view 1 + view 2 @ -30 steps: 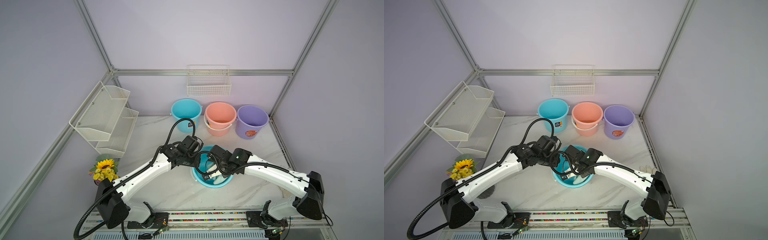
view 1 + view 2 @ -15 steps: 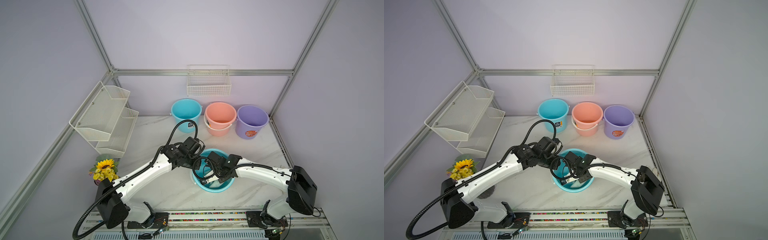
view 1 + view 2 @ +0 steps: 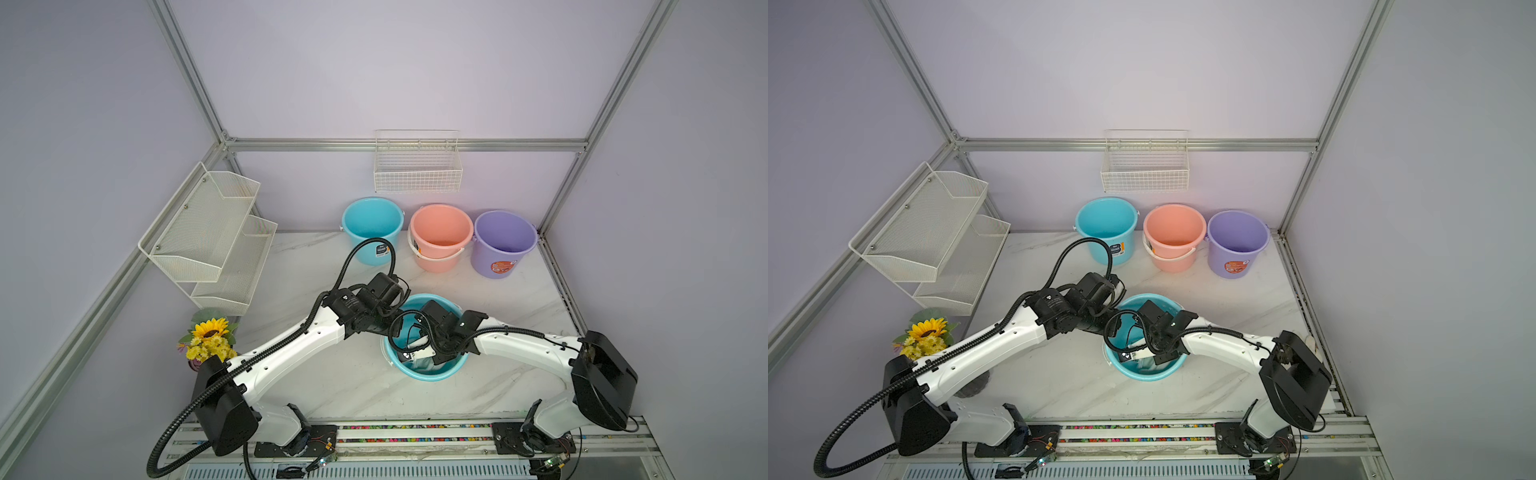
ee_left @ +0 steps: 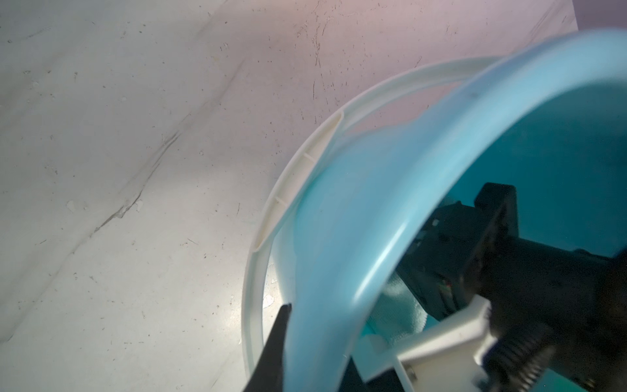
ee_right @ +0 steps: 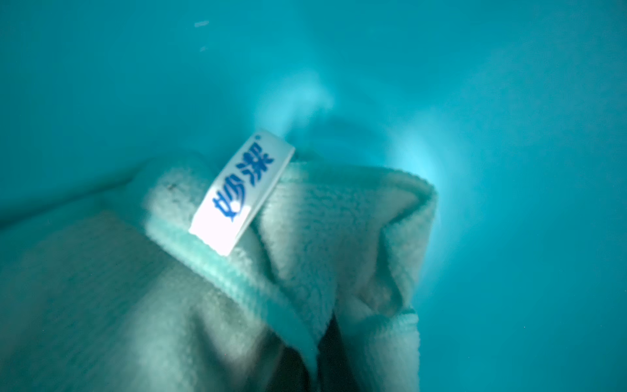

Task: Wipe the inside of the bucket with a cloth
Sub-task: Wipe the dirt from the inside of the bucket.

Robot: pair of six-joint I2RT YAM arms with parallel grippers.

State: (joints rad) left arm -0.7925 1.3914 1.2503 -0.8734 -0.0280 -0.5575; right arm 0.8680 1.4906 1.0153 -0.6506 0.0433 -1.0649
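Teal bucket (image 3: 422,376) stands mid-table (image 3: 332,386), nr the front. Left gripper (image 4: 319,339) pinches its wall at the rim, jaws narrow: one finger (image 4: 276,339) outside, other inside. Right gripper (image 3: 415,356) is down inside the bucket, jaws shut on the cloth (image 5: 152,305), which is bunched vs. the btm & lower wall. White tag (image 5: 241,193) w/ blue lettering faces the wrist cam. Fingertips mostly hidden under terry folds. Along the back wall, close together: blue bucket (image 3: 372,230), pink bucket (image 3: 441,237) & purple bucket (image 3: 503,243), in a row.
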